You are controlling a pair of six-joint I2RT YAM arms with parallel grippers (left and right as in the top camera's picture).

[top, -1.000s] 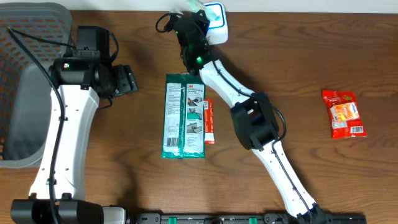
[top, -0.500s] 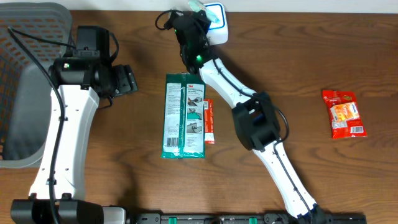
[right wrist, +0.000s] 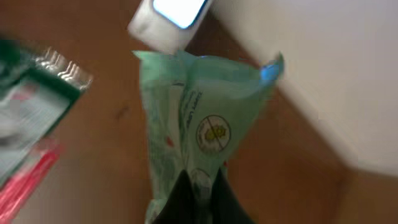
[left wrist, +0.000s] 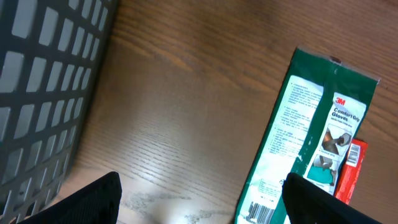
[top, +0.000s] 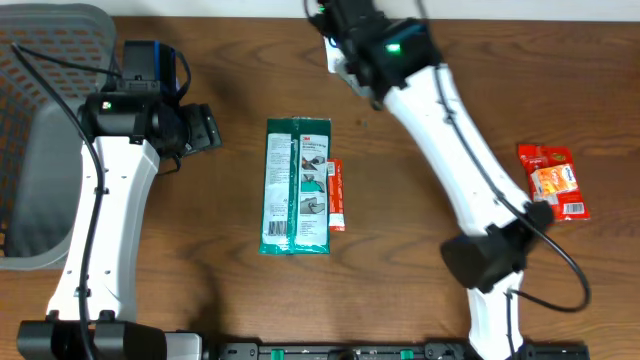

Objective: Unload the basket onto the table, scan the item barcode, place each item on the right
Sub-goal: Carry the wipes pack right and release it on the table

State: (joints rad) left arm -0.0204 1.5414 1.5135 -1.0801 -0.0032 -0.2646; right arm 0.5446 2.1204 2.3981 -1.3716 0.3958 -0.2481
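r fingers (right wrist: 174, 205) pinch pale green packet (right wrist: 199, 112) nr white device (right wrist: 171, 18); l fingers (left wrist: 93, 199) spread wide.

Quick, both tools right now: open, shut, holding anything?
Left tool: open, holding nothing.
Right tool: closed on a pale green plastic packet.

Dark wooden table (top: 200, 260), white wall (top: 500, 8) behind, grey basket (top: 25, 90) left.
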